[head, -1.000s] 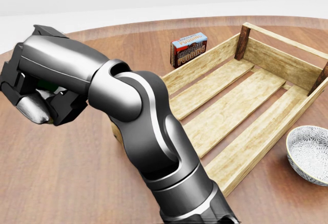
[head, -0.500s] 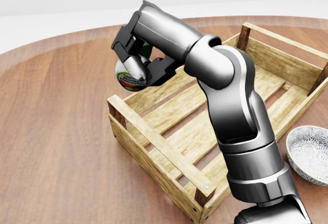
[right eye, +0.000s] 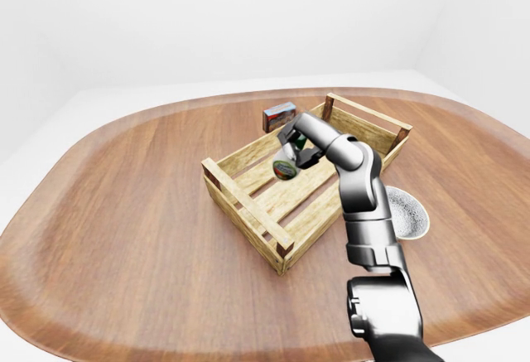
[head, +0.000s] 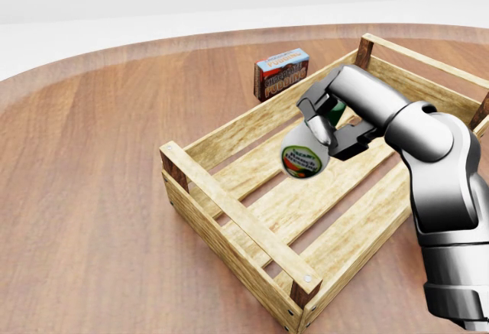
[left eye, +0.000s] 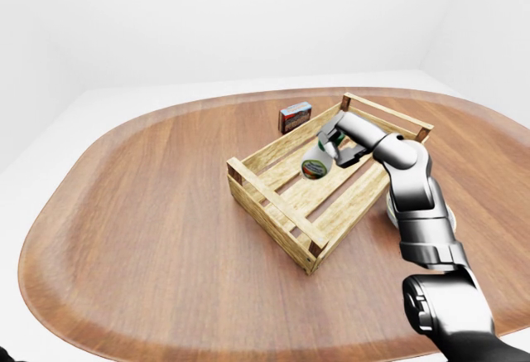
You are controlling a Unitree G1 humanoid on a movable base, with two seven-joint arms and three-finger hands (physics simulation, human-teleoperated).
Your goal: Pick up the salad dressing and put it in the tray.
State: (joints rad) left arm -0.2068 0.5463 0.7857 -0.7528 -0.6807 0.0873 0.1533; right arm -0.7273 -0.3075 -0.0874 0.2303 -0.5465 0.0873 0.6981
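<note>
One main risk: your right hand (head: 330, 129) is clenched on the dressing (head: 304, 156), held tilted, base down-left, over the tray (head: 229, 213) slats. Release from here and it can roll or wedge in a slat gap. Its cap hides behind your fingers; left hand out of view; bowl (right eye: 410, 213) partly behind your arm.

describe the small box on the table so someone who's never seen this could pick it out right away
On the oval brown wooden table, find the pale slatted wooden crate near the middle. Just beyond its far long side in the head view stands a small rectangular chocolate pudding box. It is the only printed carton, with a blue top edge and brown label, unlike the round patterned bowl.
</note>
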